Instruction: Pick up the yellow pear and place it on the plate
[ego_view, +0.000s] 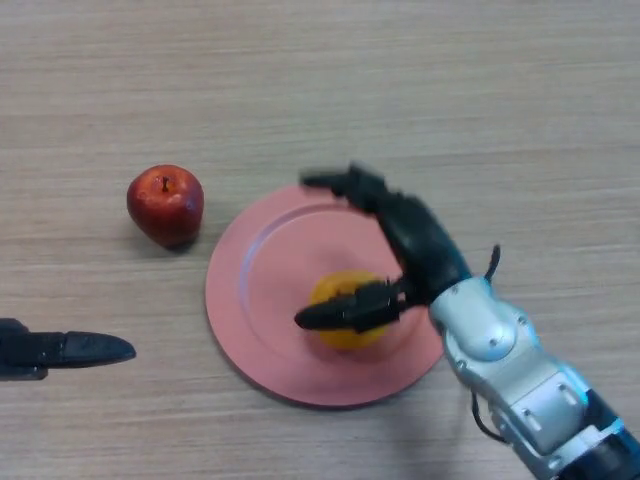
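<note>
Yellow pear (345, 312) sits on the pink plate (262, 300)! Right robot hand (415, 245) is spread, released, arched over it. Only withdrawal left, I'd say.

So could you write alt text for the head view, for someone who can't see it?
A robot's right hand is spread open above a yellow pear lying on a round pink plate, its thumb crossing in front of the fruit. A shiny red apple sits on the wooden table left of the plate, and the left hand hovers at the left edge.

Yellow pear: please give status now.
Right hand open over the yellow pear. Pear on pink plate. Left hand idle, low left. Red apple beside plate, clear.
</note>
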